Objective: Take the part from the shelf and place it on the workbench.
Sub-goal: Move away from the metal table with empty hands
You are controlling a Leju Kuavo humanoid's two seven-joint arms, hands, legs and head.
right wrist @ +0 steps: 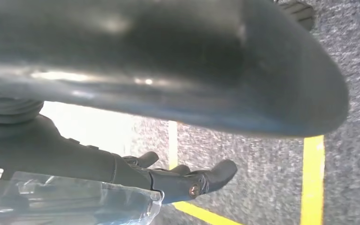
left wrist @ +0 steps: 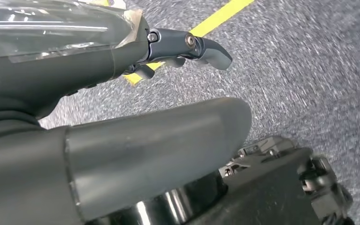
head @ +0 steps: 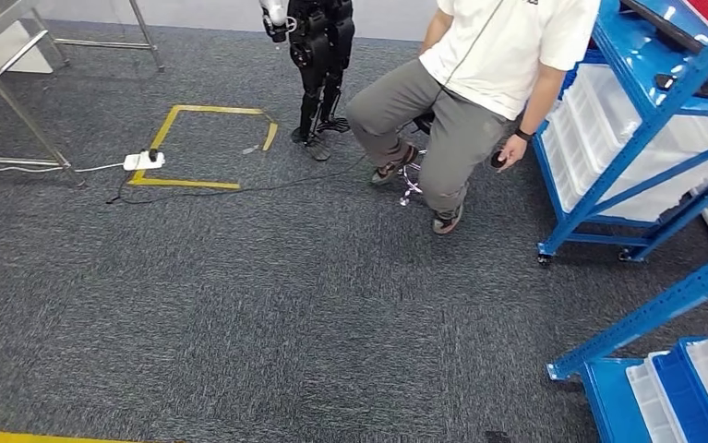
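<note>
Both robot hands hang over the carpet, the left robot hand (left wrist: 121, 140) and right robot hand (right wrist: 168, 93) each with fingers apart, holding nothing. Judging by that, the part is not yet taken: it presumably sits on the blue shelf (head: 650, 129), whose white bins (head: 608, 120) hide their contents.

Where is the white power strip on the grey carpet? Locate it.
In the head view, the white power strip lies upper left on the grey carpet, on the left edge of the yellow tape square, near the metal table leg.
</note>
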